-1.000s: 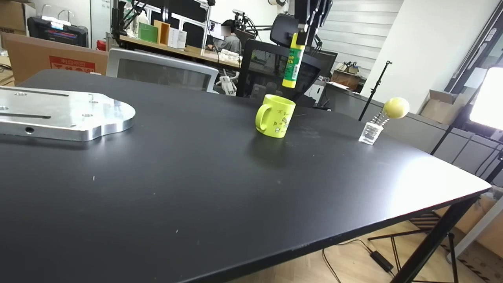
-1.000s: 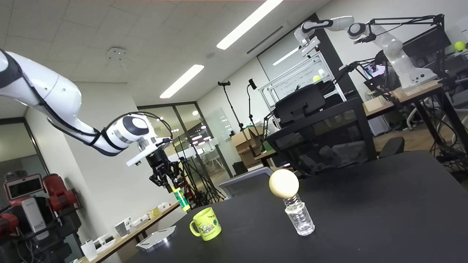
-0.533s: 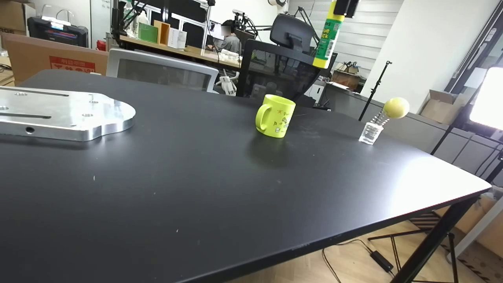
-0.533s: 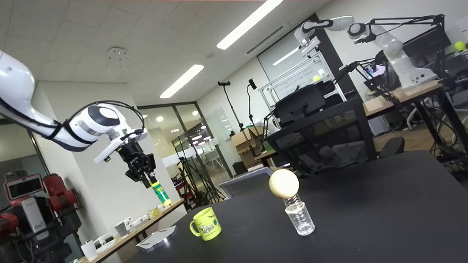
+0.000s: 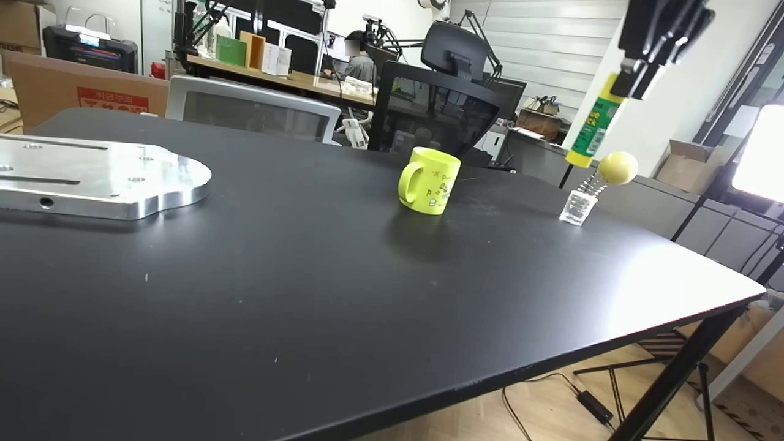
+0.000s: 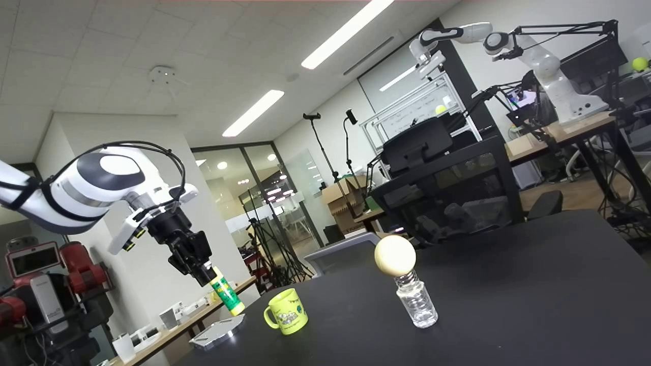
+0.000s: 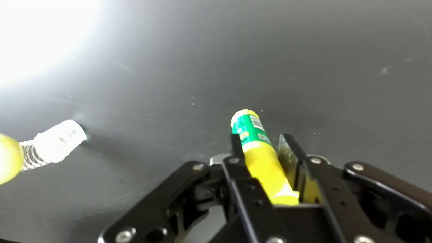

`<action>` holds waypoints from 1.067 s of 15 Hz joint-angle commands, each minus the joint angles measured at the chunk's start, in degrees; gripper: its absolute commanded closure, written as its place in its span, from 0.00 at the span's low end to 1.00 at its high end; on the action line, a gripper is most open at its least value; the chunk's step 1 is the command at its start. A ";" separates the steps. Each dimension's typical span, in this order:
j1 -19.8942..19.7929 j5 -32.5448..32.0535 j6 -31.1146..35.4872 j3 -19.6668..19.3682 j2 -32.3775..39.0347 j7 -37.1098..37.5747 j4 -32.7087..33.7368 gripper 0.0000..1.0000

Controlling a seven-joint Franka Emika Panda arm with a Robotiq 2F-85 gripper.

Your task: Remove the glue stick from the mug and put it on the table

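My gripper [image 5: 631, 86] is shut on the glue stick [image 5: 594, 125] and holds it in the air, tilted. In the wrist view the glue stick [image 7: 265, 165], yellow with a green label, lies slanted between the fingers; its lower end points out past the fingertips. The gripper [image 6: 206, 277] and glue stick [image 6: 227, 294] also show at the left in an exterior view. The yellow-green mug [image 5: 430, 181] stands upright on the black table [image 5: 306, 275], apart from the gripper; it also shows in an exterior view [image 6: 287, 311]. The mug is out of the wrist view.
A pale yellow ball [image 5: 617, 168] on a clear stand [image 5: 579, 208] stands on the table near the glue stick in that view; the ball [image 7: 8, 158] is at the wrist view's left edge. A grey metal plate [image 5: 92, 177] lies on the table. Chairs [image 6: 447, 193] stand behind the table.
My gripper has carried the glue stick away from above the mug, rightward in an exterior view and leftward in an exterior view. Over the last half second it has come lower. The mug has not moved.
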 commanded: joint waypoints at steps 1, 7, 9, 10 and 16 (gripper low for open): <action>-4.68 0.75 9.43 -1.65 -5.76 1.21 -12.89 0.92; -10.94 2.93 23.16 -3.34 -0.43 -0.33 -17.40 0.92; -11.15 5.15 25.54 -4.07 1.97 -1.79 -17.10 0.92; -11.01 6.58 26.40 -4.47 3.28 -2.65 -17.03 0.92; -10.00 14.67 30.09 -6.22 9.52 -8.65 -16.97 0.92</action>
